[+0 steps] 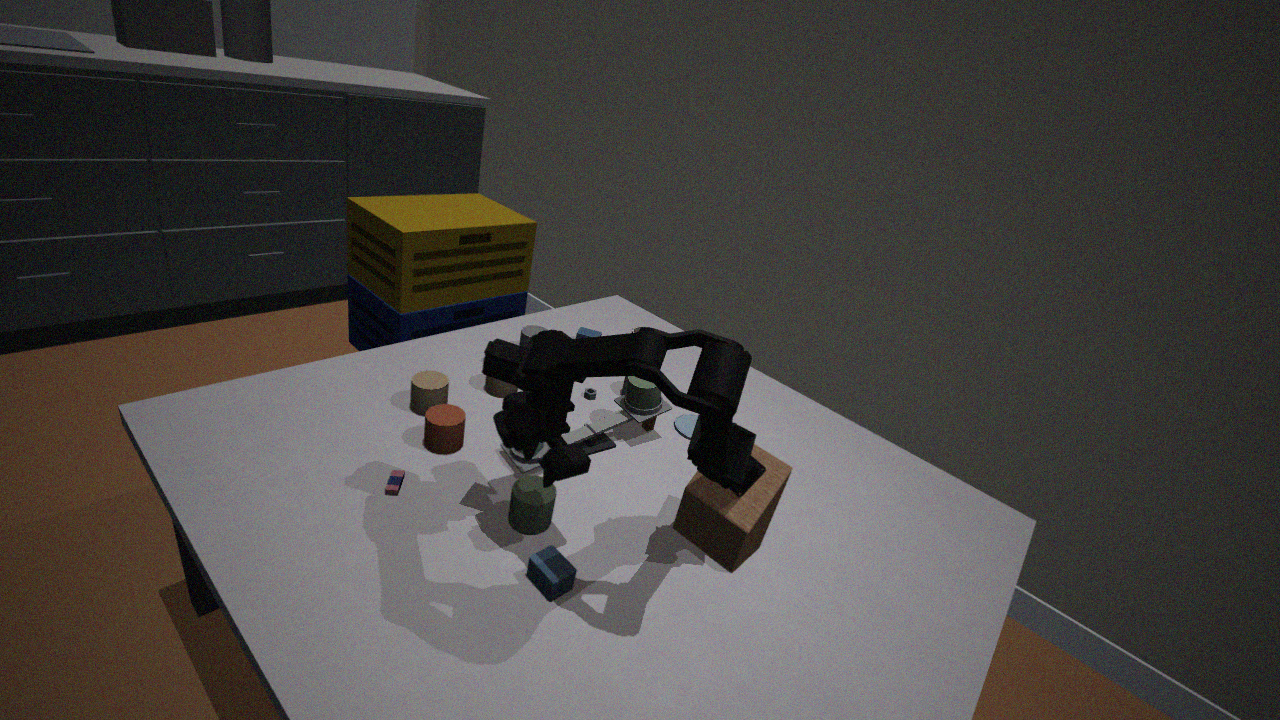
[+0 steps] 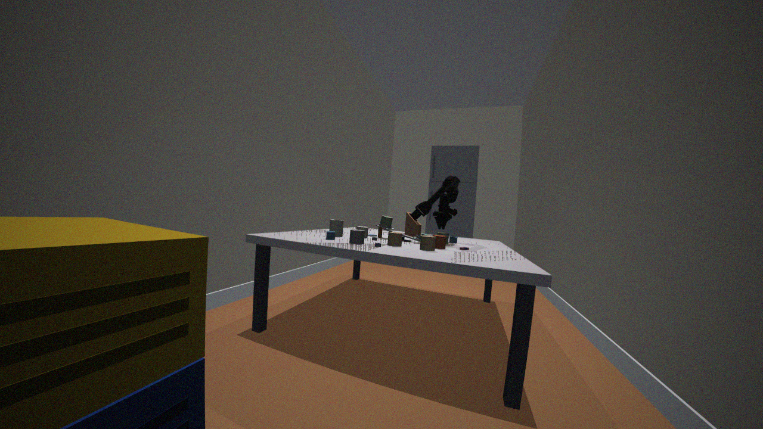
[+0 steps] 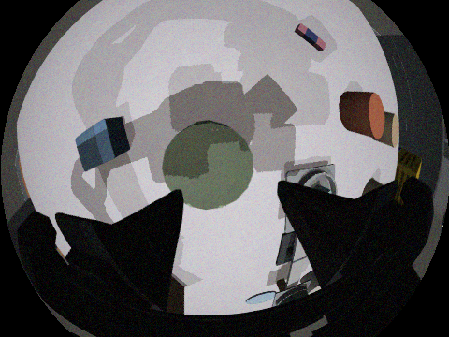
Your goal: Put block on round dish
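Note:
One green cup (image 1: 532, 505) (image 3: 208, 164) stands on the table, off the balance. My gripper (image 1: 537, 468) (image 2: 441, 227) (image 3: 231, 192) is open above it, with the cup below and slightly ahead of the fingertips in the wrist view. The balance (image 1: 613, 422) (image 3: 294, 180) has an uncovered near pan. A small dark shape (image 3: 321, 181) shows inside that pan's ring; I cannot tell for sure that it is the block. The other green cup (image 1: 642, 392) (image 2: 386, 221) stands on the far pan. The pale blue round dish (image 1: 685, 425) (image 3: 261, 298) lies beside the far end, partly hidden by the arm in the top view.
A blue box (image 1: 551, 573) (image 3: 103, 142) lies near the free cup. An orange cylinder (image 1: 444, 429) (image 3: 357, 112) and a tan cylinder (image 1: 429, 394) stand beyond the near pan. A small striped block (image 1: 394, 482) (image 3: 311, 37) lies left. The arm stands on a wooden base (image 1: 733, 514).

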`<act>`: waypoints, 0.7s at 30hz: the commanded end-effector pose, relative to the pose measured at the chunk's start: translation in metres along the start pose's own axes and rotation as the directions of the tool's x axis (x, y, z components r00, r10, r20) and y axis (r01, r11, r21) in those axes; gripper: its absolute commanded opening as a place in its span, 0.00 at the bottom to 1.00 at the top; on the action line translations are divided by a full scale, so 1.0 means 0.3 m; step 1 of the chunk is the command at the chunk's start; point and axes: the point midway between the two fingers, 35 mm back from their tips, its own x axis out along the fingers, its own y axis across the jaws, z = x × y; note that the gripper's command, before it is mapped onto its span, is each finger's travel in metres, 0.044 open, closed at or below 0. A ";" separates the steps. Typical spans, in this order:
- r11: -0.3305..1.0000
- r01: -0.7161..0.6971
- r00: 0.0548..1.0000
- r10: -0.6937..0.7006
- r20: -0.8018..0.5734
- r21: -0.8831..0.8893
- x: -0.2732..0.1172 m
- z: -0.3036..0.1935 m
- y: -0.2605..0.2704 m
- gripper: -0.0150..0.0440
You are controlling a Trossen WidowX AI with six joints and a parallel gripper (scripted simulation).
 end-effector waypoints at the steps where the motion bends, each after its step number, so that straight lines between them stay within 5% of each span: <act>1: 0.997 0.047 0.999 -0.047 -0.010 0.064 -0.032 -0.016 -0.041 0.69; 21: 0.744 0.028 1.000 -0.022 -0.018 0.667 -0.020 -0.041 -0.139 0.69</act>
